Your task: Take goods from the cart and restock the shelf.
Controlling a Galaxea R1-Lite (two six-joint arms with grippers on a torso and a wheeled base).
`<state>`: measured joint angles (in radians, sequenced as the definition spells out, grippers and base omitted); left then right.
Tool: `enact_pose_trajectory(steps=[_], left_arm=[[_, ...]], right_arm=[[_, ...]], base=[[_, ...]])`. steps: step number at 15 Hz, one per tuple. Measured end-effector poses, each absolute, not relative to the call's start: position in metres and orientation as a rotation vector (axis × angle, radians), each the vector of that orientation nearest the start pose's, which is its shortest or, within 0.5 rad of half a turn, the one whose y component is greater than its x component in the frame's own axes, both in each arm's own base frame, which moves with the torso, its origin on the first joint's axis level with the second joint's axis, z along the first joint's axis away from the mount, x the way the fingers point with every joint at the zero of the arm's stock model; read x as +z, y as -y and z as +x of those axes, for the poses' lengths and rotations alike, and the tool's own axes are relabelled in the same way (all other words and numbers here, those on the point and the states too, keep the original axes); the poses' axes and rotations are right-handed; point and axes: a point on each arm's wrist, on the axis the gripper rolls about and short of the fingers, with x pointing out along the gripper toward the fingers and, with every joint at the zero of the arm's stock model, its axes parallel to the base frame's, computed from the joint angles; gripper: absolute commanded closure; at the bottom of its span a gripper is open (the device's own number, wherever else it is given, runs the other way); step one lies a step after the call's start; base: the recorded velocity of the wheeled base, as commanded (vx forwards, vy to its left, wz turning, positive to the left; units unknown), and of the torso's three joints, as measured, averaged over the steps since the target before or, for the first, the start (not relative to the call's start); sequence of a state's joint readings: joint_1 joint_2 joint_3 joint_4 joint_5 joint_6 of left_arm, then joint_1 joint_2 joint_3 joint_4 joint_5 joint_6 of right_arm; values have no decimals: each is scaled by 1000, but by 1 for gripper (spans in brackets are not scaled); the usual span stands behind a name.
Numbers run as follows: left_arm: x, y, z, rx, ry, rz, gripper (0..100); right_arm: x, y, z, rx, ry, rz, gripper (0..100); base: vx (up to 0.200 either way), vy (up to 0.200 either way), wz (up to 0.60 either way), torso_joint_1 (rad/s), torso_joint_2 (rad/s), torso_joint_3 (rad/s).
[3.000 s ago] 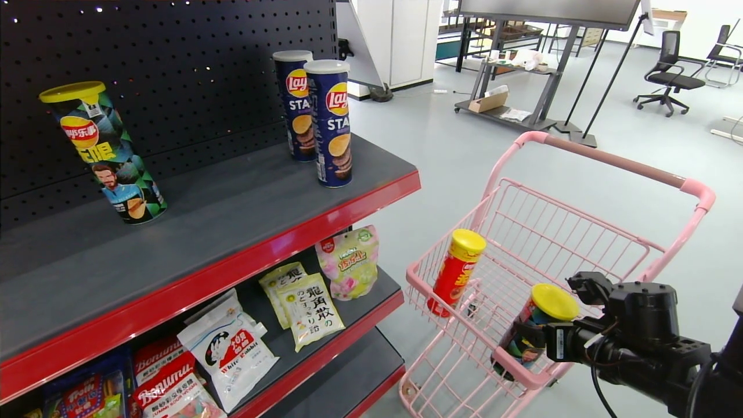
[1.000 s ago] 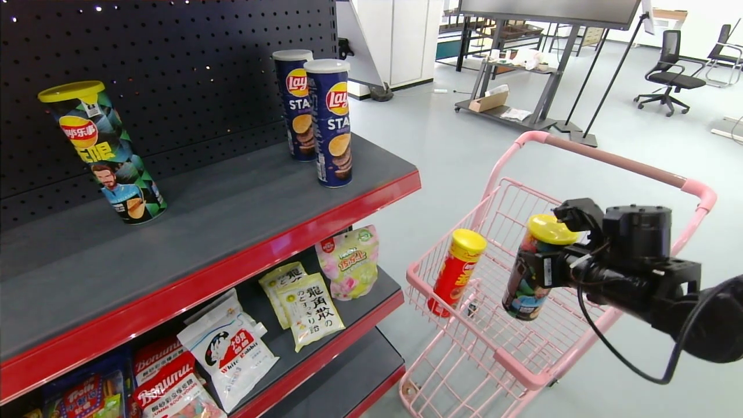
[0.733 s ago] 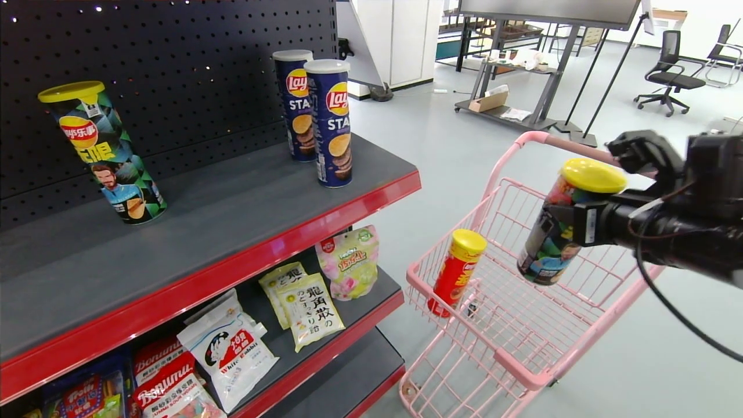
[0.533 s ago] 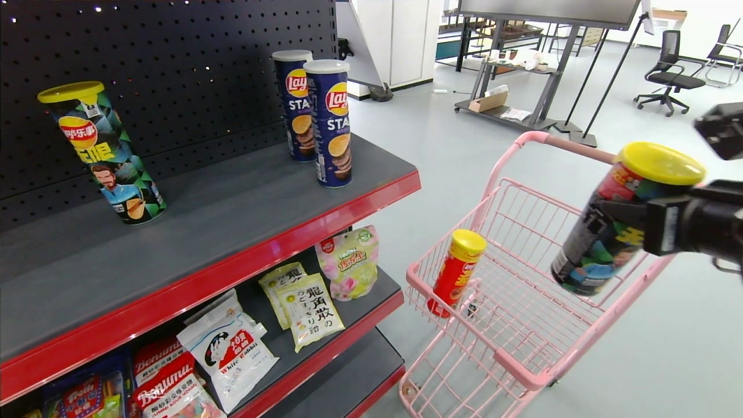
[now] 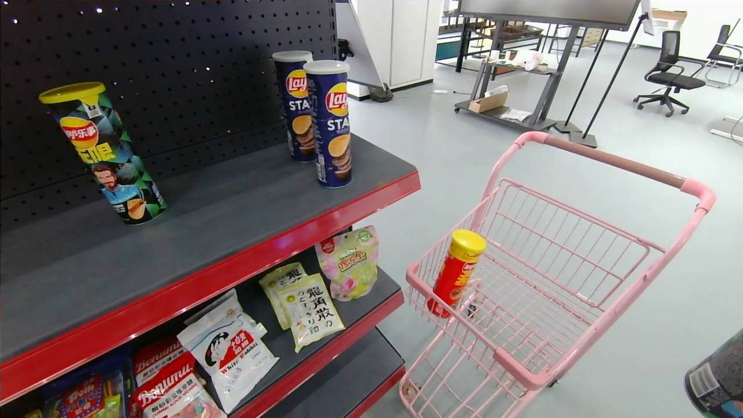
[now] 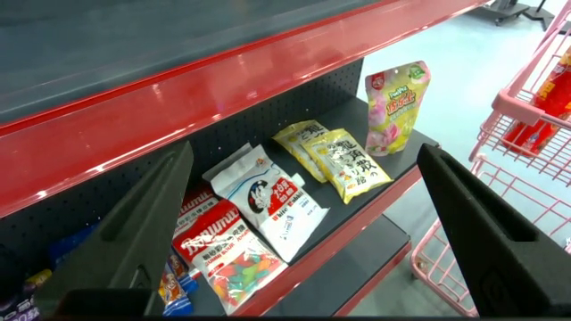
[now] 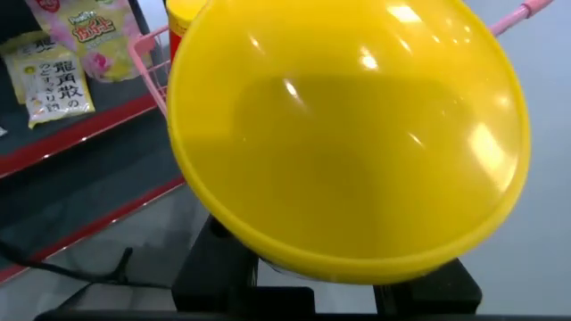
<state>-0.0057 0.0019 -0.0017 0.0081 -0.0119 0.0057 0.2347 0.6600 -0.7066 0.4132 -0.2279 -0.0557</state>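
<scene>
- Right gripper (image 7: 326, 299): clamped on the chip can (image 5: 717, 383), grip taken below the cap; the can's yellow lid (image 7: 348, 134) sat directly before the wrist camera (fingers mostly hidden beneath it).
- In the head view only the held can's dark base showed, in the air at the lower corner on the robot's right, outside the cart (image 5: 511, 363) and well apart from the shelf (image 5: 232, 209).
- Beyond the right gripper, past the lid: a pink cart rim, a second yellow cap, and bags on a lower shelf tier.
- Left gripper (image 6: 305, 169): fingers wide apart, nothing between them; it faced the lower tier.
- Ahead of the left gripper, across the gap between its fingers: snack bags (image 6: 268, 205) lying flat and a pink-green pouch (image 6: 397, 102) standing; the red shelf lip ran above them.
- Red can (image 5: 458, 273): in the cart, leaning against its front corner; seen past one left finger too.
- Top tier: patterned can (image 5: 104, 154) with yellow lid, upright near the pegboard; two blue cans (image 5: 331, 125) upright, close together, at the end nearest the cart.
</scene>
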Motion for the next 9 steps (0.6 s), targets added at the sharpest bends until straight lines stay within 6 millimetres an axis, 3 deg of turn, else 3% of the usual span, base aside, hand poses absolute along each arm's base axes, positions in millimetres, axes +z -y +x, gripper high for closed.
enact_pose_trajectory(steps=[6,9], left_arm=[[75,0,-23,-18,-8,6,0],[75,0,-23,-19,-8,6,0]], right_arm=[[216,5,0,6,-287,-167,100],[214,6,-4,6,-286,-166,100]], base=[[0,0,0,0,0,0],[0,0,0,149,-408,-242]])
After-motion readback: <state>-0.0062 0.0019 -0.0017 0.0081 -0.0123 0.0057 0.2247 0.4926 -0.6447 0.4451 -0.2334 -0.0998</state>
